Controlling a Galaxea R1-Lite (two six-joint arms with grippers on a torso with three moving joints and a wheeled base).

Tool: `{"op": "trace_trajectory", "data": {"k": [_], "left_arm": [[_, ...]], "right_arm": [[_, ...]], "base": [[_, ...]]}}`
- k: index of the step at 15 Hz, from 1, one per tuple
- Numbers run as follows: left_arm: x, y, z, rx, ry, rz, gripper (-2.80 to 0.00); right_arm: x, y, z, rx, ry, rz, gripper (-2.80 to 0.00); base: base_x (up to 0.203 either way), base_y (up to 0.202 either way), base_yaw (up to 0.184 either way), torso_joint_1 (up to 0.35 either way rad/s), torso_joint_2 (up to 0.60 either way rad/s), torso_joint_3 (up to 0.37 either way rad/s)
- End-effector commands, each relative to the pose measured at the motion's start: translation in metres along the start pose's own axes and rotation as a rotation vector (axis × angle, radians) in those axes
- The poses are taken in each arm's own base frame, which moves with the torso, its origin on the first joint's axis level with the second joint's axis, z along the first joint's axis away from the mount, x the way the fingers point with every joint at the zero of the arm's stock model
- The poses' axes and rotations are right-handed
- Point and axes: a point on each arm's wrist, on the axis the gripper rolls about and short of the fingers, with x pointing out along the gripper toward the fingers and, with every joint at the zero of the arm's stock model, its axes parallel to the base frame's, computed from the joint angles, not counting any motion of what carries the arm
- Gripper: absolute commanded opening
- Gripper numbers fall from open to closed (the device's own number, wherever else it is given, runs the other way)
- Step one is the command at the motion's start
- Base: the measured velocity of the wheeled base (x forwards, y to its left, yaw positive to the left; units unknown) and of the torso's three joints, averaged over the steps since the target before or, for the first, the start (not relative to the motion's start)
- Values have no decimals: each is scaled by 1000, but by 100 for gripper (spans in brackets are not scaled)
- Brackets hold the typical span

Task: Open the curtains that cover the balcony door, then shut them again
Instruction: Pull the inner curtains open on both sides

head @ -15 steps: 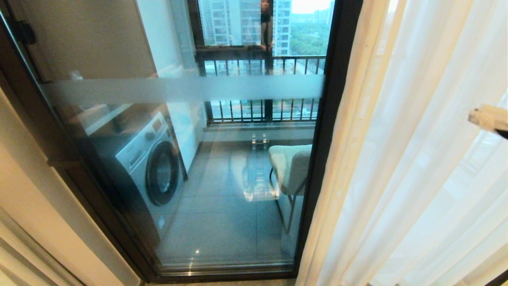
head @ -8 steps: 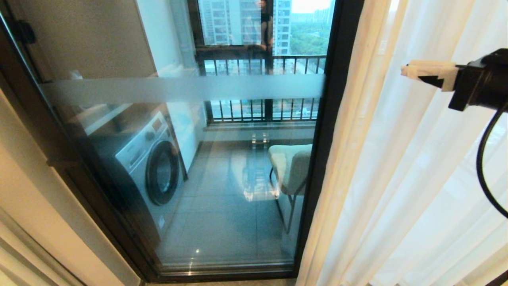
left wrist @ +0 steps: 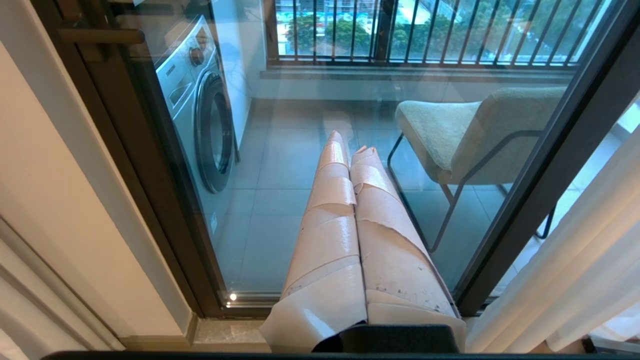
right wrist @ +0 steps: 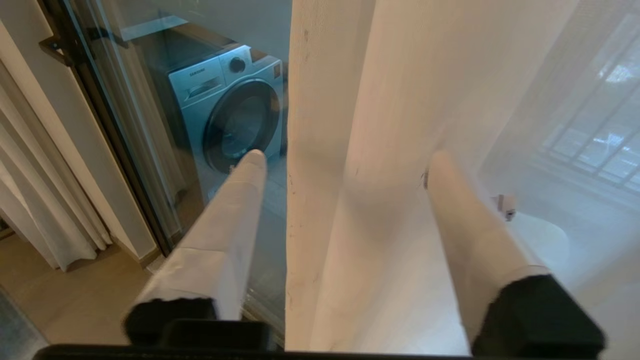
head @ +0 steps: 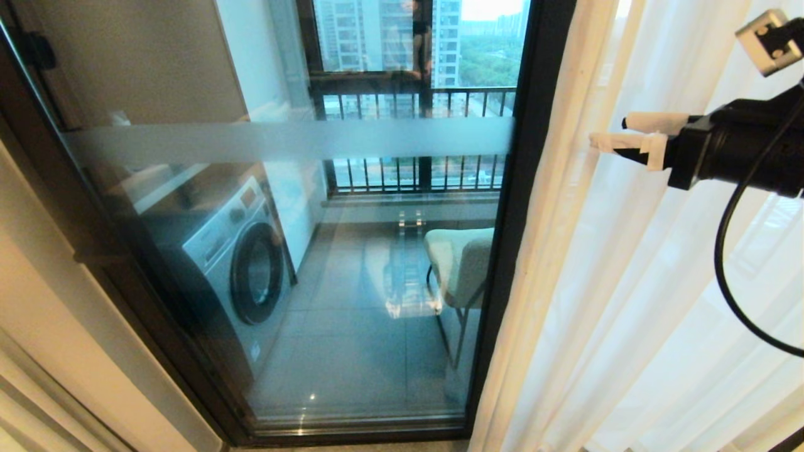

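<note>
Reaching for the curtains [head: 628, 263] to pull them shut

Your right gripper [right wrist: 345, 165] is wide open and holds nothing; the curtain's front edge hangs straight up and down between its fingers, at 12 o'clock, right of the bare balcony door [head: 301, 251].

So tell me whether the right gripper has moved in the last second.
Yes. The right gripper has come in from the right, level and leftward, toward the balcony door frame, before the curtains.

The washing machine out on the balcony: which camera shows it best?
The right wrist view: the washing machine faces the camera, door, dial and drawer plain. The head view shows all of it dimly through the glass at an angle. The left wrist view cuts its top off.
</note>
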Motion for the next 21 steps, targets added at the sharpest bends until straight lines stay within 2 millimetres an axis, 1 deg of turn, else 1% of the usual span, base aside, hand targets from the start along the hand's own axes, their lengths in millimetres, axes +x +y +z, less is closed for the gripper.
{"op": "trace_trajectory", "data": {"k": [1,3,5,8,9,11,13,15,17,21], "left_arm": [[0,0,0,-1,-2,1,-280],[0,0,0,-1,-3,1,-280],[0,0,0,-2,-1,1,-280],[0,0,0,-1,-1,1,-280],[0,0,0,-1,-1,1,-280],[0,0,0,-1,-1,1,-280],[0,0,0,-2,-3,1,-280],[0,0,0,-2,-3,1,-280],[0,0,0,-2,-3,1,-280],[0,0,0,-2,-3,1,-280]], "right_arm": [[5,-1,-2,2,3,10,0],[20,-2,-6,9,16,26,0],[39,-3,-9,11,23,48,0],[69,-7,-4,0,0,60,0],[77,-10,-3,-4,-5,41,0],[91,-18,-2,-9,-2,-86,0],[98,-23,0,-12,0,-199,0],[99,-26,3,-15,-6,-283,0],[99,-30,8,-10,-9,-412,0],[98,-35,13,11,-65,-509,0]], "base": [[0,0,0,0,0,0],[0,0,0,0,0,0],[0,0,0,0,0,0],[0,0,0,0,0,0],[0,0,0,0,0,0],[0,0,0,0,0,0],[0,0,0,0,0,0],[0,0,0,0,0,0],[0,0,0,0,0,0],[0,0,0,0,0,0]]}}
